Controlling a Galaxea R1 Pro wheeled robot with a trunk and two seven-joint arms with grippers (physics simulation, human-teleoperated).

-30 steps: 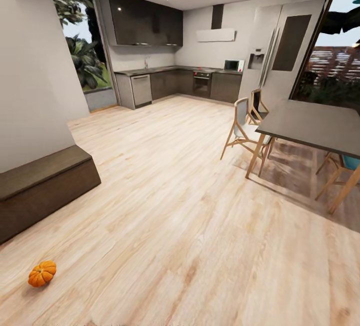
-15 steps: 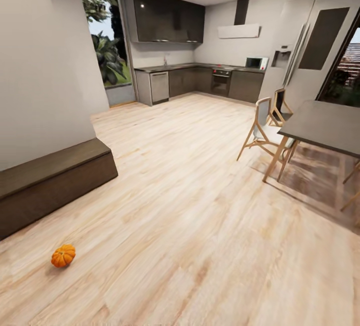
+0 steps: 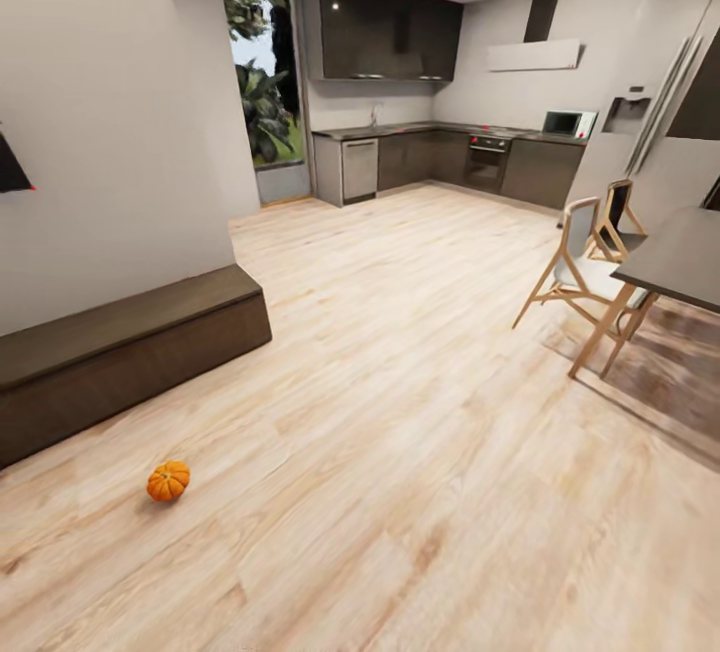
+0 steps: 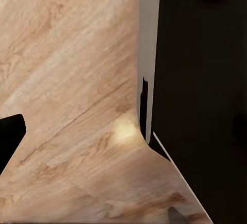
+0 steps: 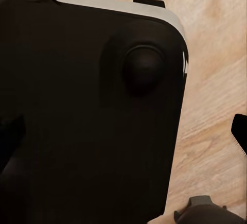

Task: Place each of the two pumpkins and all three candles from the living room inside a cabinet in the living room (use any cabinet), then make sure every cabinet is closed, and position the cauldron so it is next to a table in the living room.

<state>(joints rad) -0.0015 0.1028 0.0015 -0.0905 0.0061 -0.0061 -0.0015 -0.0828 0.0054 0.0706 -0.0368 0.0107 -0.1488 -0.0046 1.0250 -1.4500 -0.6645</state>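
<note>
**Operator:** Currently, which step is in hand, and how should it be carried out?

**Technician:** Judging from the scene, the robot is on approach to the small orange ribbed pumpkin. It lies on the pale wood-plank floor, out in the open and near the long, low dark-brown wooden cabinet that stands against the grey wall. Bring the base up facing the pumpkin, stop short of it, and leave room between the base and the cabinet front so a drawer can be pulled out. Lower the trunk before reaching, because the pumpkin sits at floor level. It is squat and round, so close on its widest part to keep it from rolling.

**Operator:** What is the state of the jaws?

**Technician:** I cannot tell for either side. Both wrist views show dark robot body panels over the floor, with only dark slivers at the frame edges.

**Operator:** What is the condition of the containers?

**Technician:** The cabinet front appears flush, so I judge it closed; its contents are hidden. Its left end runs out of frame. The dark kitchen cupboards at the far wall are not part of the task.

**Operator:** Are there obstructions?

**Technician:** The light wooden chair and the dark-topped dining table stand well apart from the pumpkin, on the right.
</note>
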